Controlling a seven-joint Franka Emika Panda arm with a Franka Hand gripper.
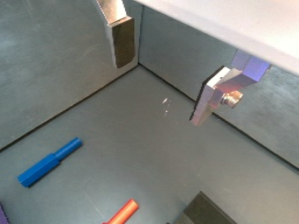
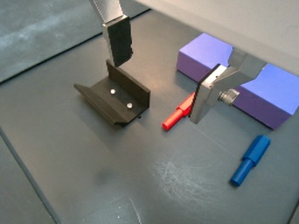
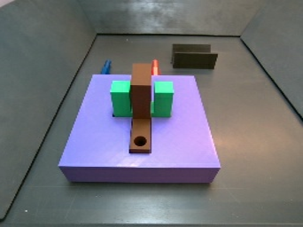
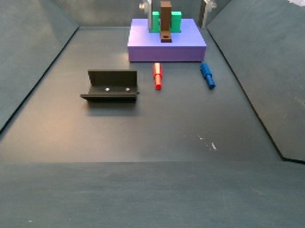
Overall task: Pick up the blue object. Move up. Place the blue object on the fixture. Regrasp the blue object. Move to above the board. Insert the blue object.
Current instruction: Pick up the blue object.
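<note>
Overhead, empty open claw (image 2: 160, 70), grey floor (image 4: 155, 142).

— What sits on the dark grey floor (image 4: 143, 151)?

— The board (image 4: 167, 50) lies flat near the far edge. The red peg (image 4: 158, 77) and the blue object (image 4: 208, 74) lie just in front of it, side by side but apart. The fixture (image 4: 112, 85) stands left of the red peg.

— And the gripper (image 2: 158, 66)?

— Above the floor, open, empty, touching nothing.
</note>
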